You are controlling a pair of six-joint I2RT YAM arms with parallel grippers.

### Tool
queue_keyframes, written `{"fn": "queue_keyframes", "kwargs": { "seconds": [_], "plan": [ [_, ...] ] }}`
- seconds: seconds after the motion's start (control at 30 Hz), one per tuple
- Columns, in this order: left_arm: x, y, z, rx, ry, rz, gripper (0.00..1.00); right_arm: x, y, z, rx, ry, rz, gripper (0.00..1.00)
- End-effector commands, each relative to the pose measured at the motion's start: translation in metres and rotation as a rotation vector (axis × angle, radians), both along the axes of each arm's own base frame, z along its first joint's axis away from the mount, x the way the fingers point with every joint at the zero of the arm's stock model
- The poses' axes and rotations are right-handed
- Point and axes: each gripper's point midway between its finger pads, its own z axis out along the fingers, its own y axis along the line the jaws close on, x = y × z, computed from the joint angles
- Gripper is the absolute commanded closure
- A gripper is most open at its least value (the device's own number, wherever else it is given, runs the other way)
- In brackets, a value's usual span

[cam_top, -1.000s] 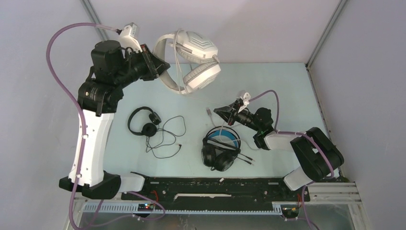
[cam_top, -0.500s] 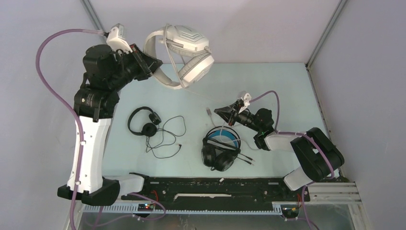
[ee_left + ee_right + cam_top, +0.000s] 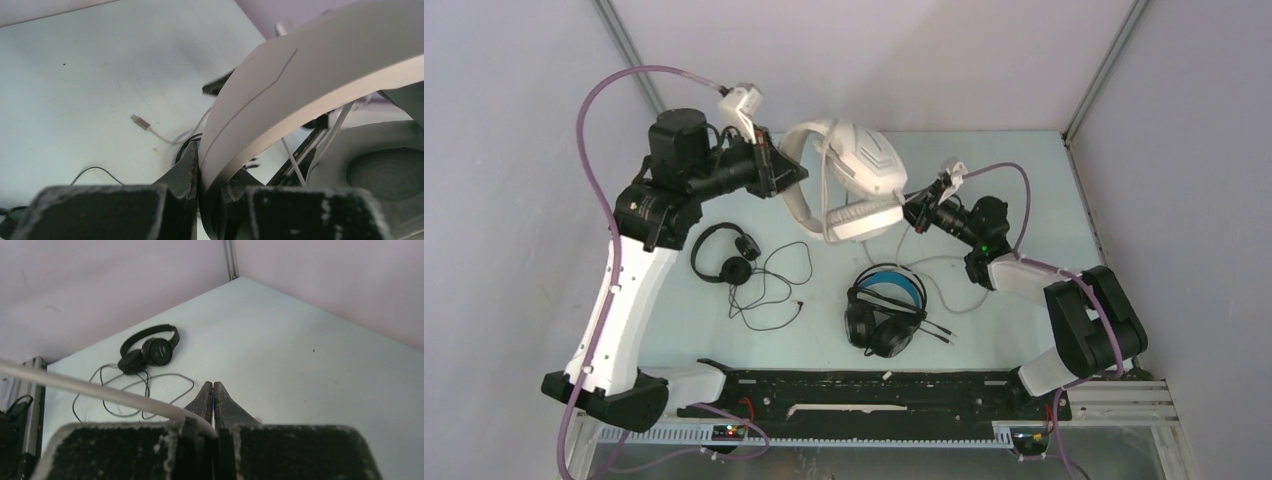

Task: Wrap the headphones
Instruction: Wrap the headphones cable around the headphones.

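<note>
A pale blue-green table fills the floor of a small booth. Plain lilac-grey walls close it in: a back wall behind the table, a left wall and a right wall beside it. Metal posts stand at the table's far left corner and far right corner. A black rail runs along its near edge, with a white slotted duct just below. The light is soft and even, and shadows on the table are faint.

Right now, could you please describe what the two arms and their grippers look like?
The left arm and right arm have white shells and black joint housings. A mauve cable loops along each to a white wrist mount. The left gripper and right gripper are black, with tapering fingers. A green light glows on the right arm.
</note>
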Motion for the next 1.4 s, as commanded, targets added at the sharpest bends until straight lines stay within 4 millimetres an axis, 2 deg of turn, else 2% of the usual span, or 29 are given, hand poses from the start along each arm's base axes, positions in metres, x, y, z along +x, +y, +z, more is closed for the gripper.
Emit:
{"fn": "queue_keyframes", "kwargs": {
  "seconds": [0.0,0.13,0.3,0.43,0.73,0.93,1.07,1.2,1.37],
  "plan": [
    [-0.047,-0.017,-0.004,0.067,-0.083,-0.214,1.00,0.031,-0.024,0.011,-0.032,0.195,-0.090,1.00],
    [-0.050,-0.016,-0.031,0.199,-0.112,-0.238,1.00,0.035,-0.038,0.025,-0.055,0.294,-0.127,1.00],
    [-0.053,-0.017,-0.061,0.359,-0.145,-0.288,1.00,0.025,-0.045,0.045,-0.106,0.367,-0.115,1.00],
    [-0.040,-0.006,-0.080,0.519,-0.176,-0.223,1.00,0.011,-0.045,0.066,-0.143,0.409,-0.077,1.00],
    [-0.017,0.013,-0.095,0.832,-0.306,-0.177,1.00,-0.030,-0.038,0.090,-0.136,0.569,0.036,1.00],
    [-0.007,0.010,-0.111,0.932,-0.434,-0.248,1.00,-0.060,-0.034,0.125,-0.053,0.574,0.144,1.00],
    [0.005,0.019,-0.119,1.036,-0.479,-0.236,1.00,-0.077,-0.036,0.144,-0.009,0.580,0.193,1.00],
    [0.016,0.028,-0.115,1.111,-0.492,-0.192,1.00,-0.095,-0.030,0.159,0.039,0.621,0.317,1.00],
    [0.021,0.024,-0.114,1.117,-0.507,-0.187,1.00,-0.110,-0.025,0.182,0.124,0.602,0.431,1.00]
  ]
}}
